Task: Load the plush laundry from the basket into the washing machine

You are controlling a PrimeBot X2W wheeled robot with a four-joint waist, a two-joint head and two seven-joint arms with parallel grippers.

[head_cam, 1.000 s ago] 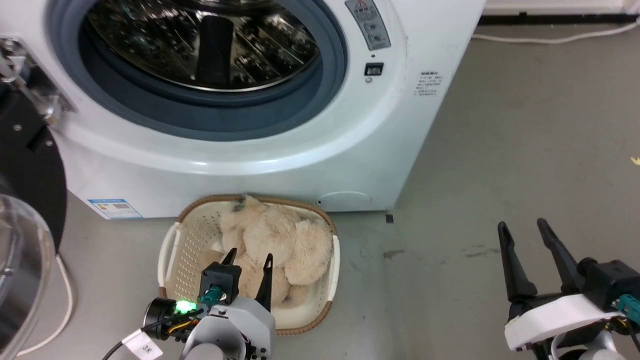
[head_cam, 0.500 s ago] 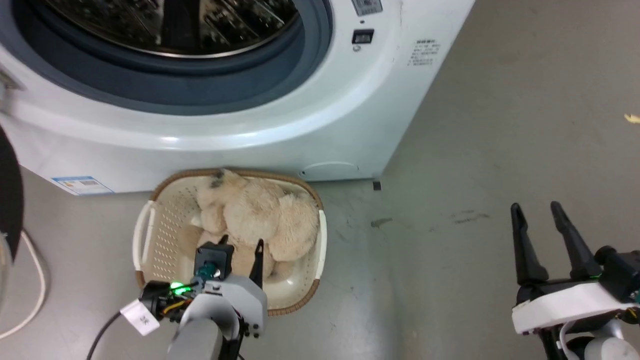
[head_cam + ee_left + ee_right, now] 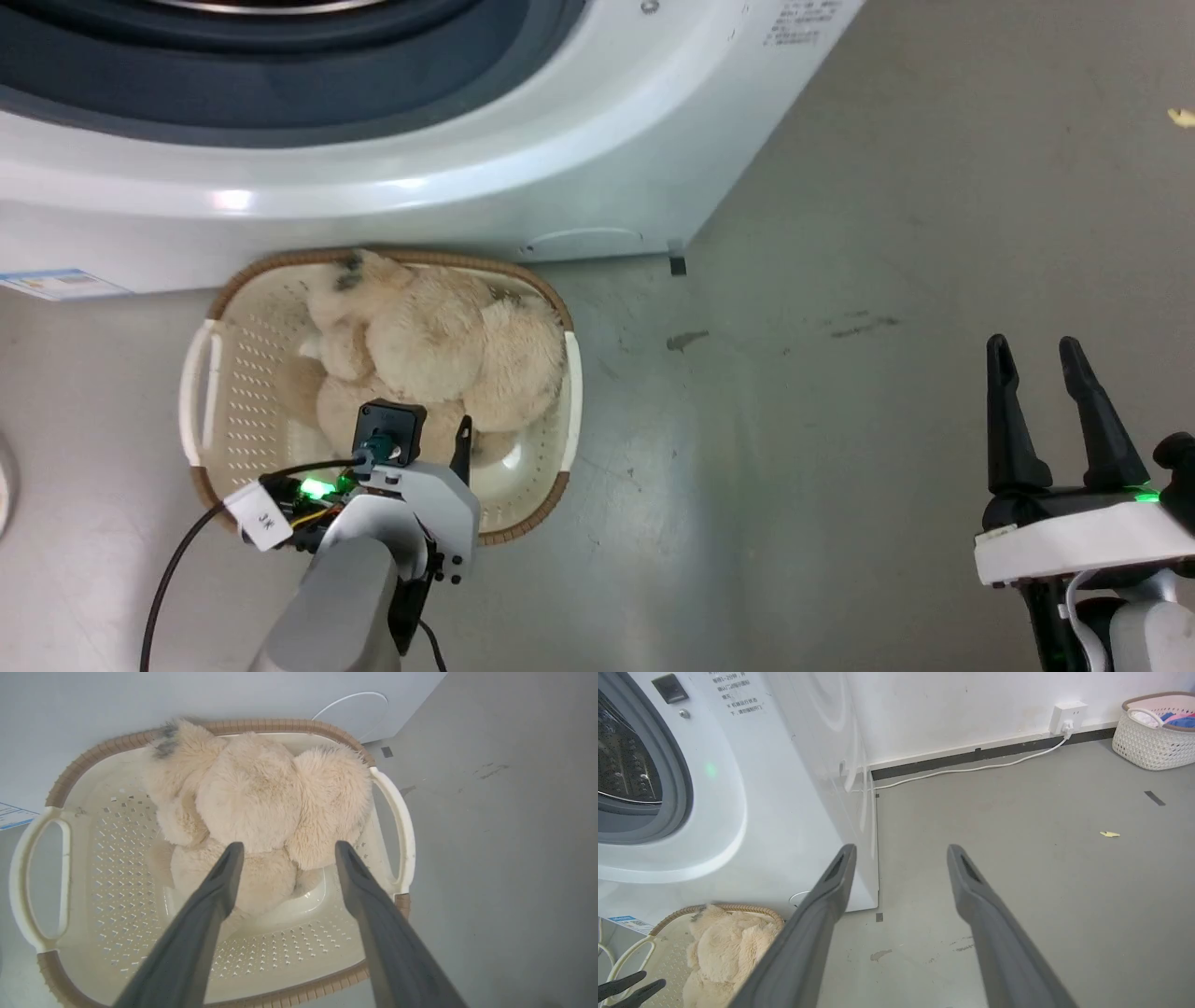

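The plush laundry (image 3: 439, 336) is a fluffy cream toy curled up in the basket (image 3: 243, 392), which stands on the floor against the washing machine (image 3: 467, 168). My left gripper (image 3: 429, 431) hangs open over the near half of the basket, pointing down. In the left wrist view the left gripper (image 3: 288, 845) frames the plush laundry (image 3: 261, 793) inside the basket (image 3: 117, 858) without touching it. My right gripper (image 3: 1033, 343) is open and empty over bare floor far to the right. In the right wrist view the right gripper (image 3: 901, 848) points past the washing machine (image 3: 784, 788).
A white woven basket (image 3: 1153, 732) of coloured clothes stands by the far wall. A wall socket (image 3: 1069, 711) feeds a white cable (image 3: 971, 767) along the skirting. A yellow scrap (image 3: 1109, 834) lies on the grey floor. A blue label (image 3: 56, 283) marks the washer's base.
The head camera has tipped down, so washer and basket slid up and left in the picture. The left gripper now sits lower over the basket's near part, still open. The right gripper stays open.
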